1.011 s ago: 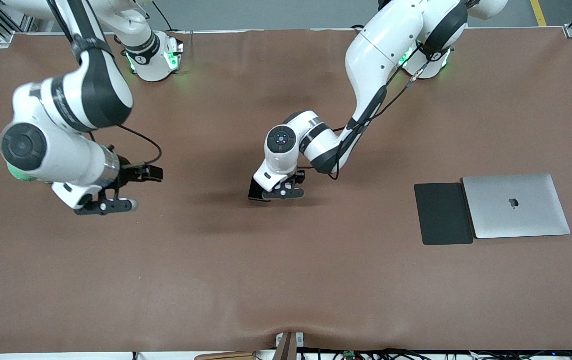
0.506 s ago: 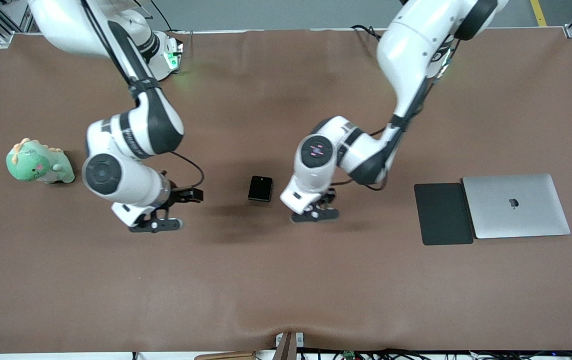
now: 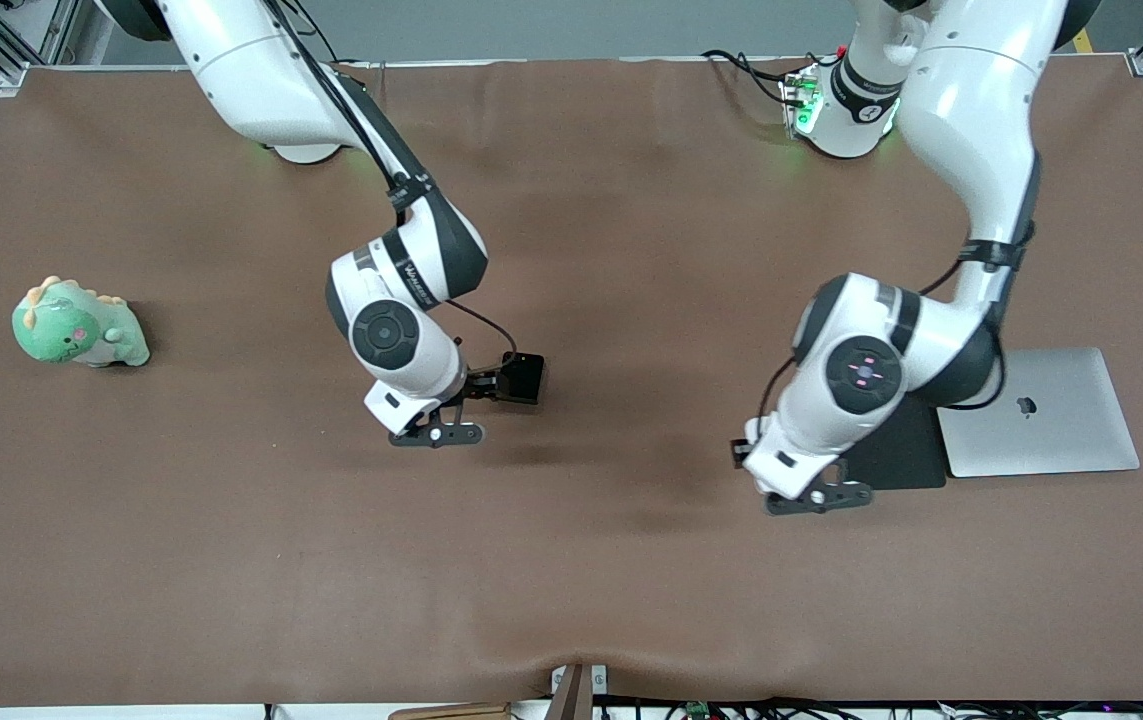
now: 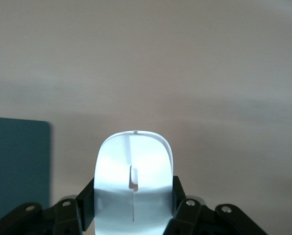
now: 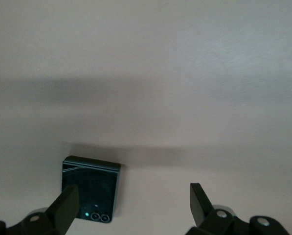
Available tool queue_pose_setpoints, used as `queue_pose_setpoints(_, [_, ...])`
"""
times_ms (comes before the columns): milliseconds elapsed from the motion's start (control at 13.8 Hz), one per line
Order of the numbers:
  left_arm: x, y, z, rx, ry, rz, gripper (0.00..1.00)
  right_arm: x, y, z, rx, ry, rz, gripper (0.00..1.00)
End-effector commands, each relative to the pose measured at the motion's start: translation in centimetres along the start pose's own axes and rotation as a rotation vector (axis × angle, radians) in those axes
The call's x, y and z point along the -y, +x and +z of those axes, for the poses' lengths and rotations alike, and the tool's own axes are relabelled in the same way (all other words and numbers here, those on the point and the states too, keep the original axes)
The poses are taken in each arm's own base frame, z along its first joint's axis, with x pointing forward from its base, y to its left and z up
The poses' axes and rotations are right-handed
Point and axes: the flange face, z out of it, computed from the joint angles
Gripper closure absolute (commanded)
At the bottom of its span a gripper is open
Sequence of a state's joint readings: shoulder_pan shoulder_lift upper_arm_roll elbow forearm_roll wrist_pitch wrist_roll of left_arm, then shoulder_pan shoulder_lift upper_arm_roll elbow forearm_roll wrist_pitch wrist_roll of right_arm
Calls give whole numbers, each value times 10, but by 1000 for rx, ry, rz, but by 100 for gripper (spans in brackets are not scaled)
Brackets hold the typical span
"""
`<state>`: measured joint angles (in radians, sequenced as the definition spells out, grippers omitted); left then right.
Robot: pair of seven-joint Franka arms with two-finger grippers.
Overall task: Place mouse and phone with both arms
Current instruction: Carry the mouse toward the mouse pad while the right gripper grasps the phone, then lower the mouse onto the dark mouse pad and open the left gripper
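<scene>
Brown cloth covers the whole bench (image 3: 231, 560). On it, near the middle, lies the phone (image 3: 521, 379), small, black and shiny. The right hand (image 3: 436, 433) is just beside it, with its fingers (image 5: 65, 208) spread wide and nothing between them. In the right wrist view the phone sits by one finger, not in the middle of the gap.

The mouse (image 4: 134, 188) is white and smooth. The left hand (image 3: 819, 497) pinches it by its two sides and holds it up over the bench, by the edge of the dark pad (image 3: 896, 450). A silver laptop (image 3: 1036, 412) lies next to the pad, toward the left arm's end. A green toy dinosaur (image 3: 79, 324) sits well apart, toward the right arm's end.

I think the right hand should slide over until the phone is between both fingers, then go down slowly. The mouse is slippery, so the left hand should lower it gently and flat.
</scene>
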<state>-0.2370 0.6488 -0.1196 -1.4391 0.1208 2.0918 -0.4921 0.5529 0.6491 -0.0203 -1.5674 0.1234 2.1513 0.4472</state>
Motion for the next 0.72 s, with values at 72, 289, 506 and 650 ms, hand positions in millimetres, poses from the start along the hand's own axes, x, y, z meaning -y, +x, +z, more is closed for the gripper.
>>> queue_pose_setpoints(72, [83,1,26,48,33,-1,71,21,-10,19,-35,5,50,0])
queue_pose_setpoints(289, [137,2,71,31,23,2,71,42,-22,39,-47,8,79,0])
queue_pose_setpoints(506, [193,-9,103,43,47,47,70,53,-28,54,-59,11,92,0])
queue_pose_setpoints(650, [201,-14,108,56,44,67,70,60,-32,67,-63,11,99,0])
